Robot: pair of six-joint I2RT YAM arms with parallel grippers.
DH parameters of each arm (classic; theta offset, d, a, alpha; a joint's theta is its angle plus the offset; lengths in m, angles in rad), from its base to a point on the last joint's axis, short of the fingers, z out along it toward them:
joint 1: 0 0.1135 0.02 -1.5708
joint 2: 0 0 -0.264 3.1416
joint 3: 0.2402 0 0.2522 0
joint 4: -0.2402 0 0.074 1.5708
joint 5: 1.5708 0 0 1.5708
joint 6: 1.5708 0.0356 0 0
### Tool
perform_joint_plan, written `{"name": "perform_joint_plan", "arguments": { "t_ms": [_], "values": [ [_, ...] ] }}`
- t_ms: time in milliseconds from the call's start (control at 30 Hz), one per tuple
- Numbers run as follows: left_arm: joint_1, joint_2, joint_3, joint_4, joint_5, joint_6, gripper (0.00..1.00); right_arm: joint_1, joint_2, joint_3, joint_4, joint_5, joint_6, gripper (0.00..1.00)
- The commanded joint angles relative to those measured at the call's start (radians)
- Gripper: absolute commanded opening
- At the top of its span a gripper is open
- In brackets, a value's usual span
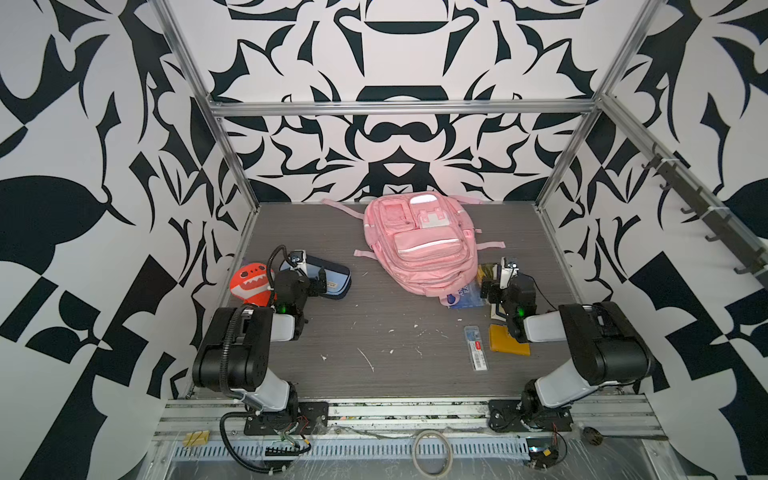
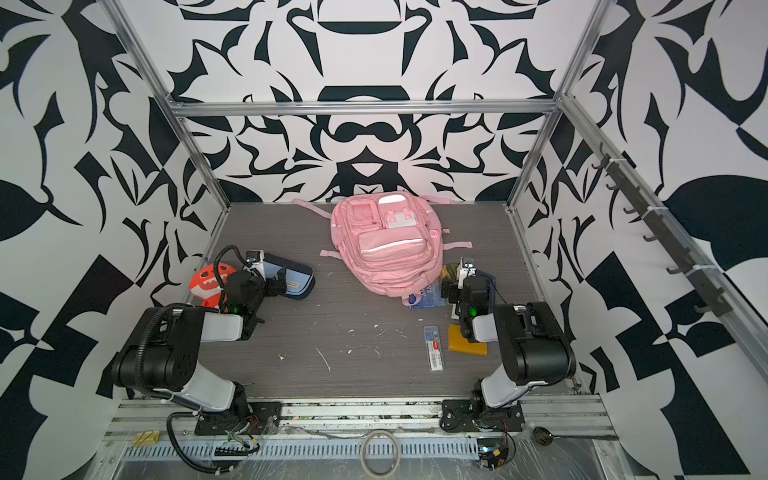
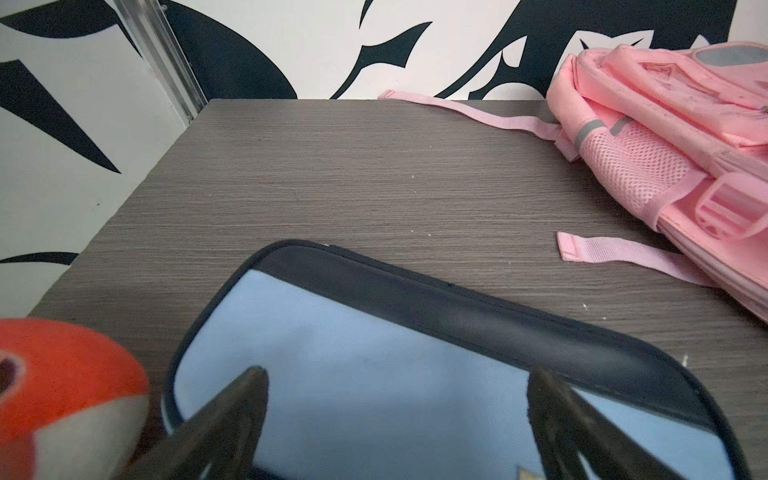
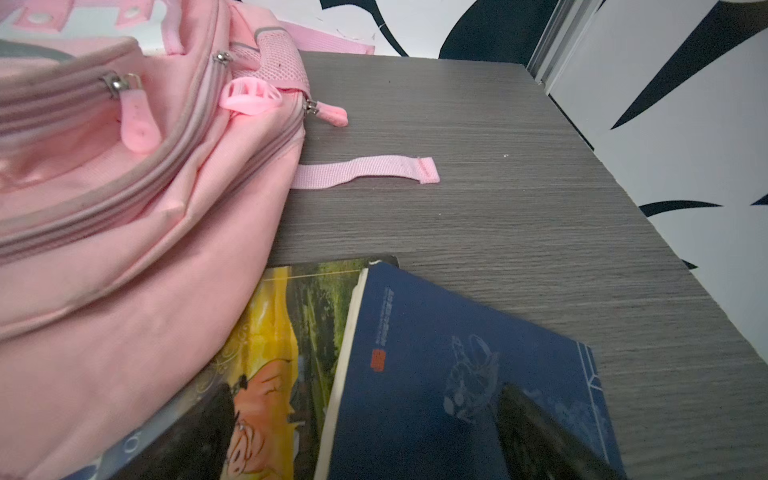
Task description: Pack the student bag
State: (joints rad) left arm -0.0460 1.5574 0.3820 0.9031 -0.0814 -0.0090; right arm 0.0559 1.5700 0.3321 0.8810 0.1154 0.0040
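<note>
No words or numbers can be read in full. In the right wrist view, a navy book [image 4: 449,353] carries a thin line of white print near its page edge, with a small red square mark beside it. Both are too blurred to read. In both top views a clear flat case [image 1: 476,347] bears a small red sticker and a white label with dark barcode-like lines, all illegible. A picture book [image 2: 428,297], partly covered by the bag [image 2: 386,249], shows large white letters that are too blurred to make out. The pencil case [image 1: 336,274] has a small pale tag with dark print, too small to read.
</note>
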Motion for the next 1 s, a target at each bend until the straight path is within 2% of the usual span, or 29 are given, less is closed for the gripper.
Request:
{"name": "perform_joint_plan", "arguments": {
  "t_ms": [0,967],
  "values": [
    [0.000,0.003,-0.013,0.019,0.008,0.001,0.99,0.004,-0.015,0.021,0.035,-0.002,0.008,1.00],
    [0.000,0.003,-0.014,0.019,0.008,0.001,0.99,0.004,-0.018,0.024,0.026,-0.005,0.007,1.00]
  ]
}}
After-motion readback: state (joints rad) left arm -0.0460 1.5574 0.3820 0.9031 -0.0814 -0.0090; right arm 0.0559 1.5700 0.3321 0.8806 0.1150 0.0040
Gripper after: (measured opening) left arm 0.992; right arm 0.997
